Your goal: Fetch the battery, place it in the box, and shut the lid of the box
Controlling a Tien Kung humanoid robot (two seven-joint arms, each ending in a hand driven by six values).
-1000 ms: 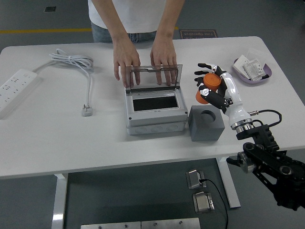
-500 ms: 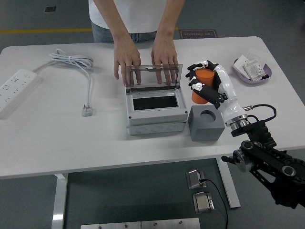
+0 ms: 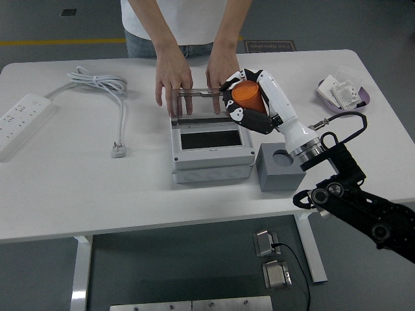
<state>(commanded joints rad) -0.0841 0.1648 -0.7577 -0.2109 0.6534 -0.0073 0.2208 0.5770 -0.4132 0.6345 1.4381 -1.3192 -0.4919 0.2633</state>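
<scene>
Far left of the white table (image 3: 58,194): a white power strip (image 3: 19,122), its cable (image 3: 104,87) coiled behind it and running down to a plug (image 3: 118,150) lying flat on the tabletop.

Centre: a grey enclosure box (image 3: 211,155) with a dark rectangular opening in its top face. Its clear hinged lid (image 3: 201,103) stands raised at the far edge. A person (image 3: 185,19) stands at the far side of the table; both of the person's hands (image 3: 172,84) are behind the raised lid, fingers visible through it.

Right of centre: the robot's right hand (image 3: 249,107), white-shelled with black fingers, is clamped around the orange cylindrical battery (image 3: 248,96). The battery is tilted and held in the air above the box's far right corner, just in front of the lid, clear of the opening. One of the person's hands lies directly behind it.

Just beside the box on its right: a grey foam block (image 3: 280,168) with a round socket in its top.

Far right: a small purple dish (image 3: 358,103) holding white packets (image 3: 340,91). The right arm (image 3: 356,204) enters from the lower right corner.
</scene>
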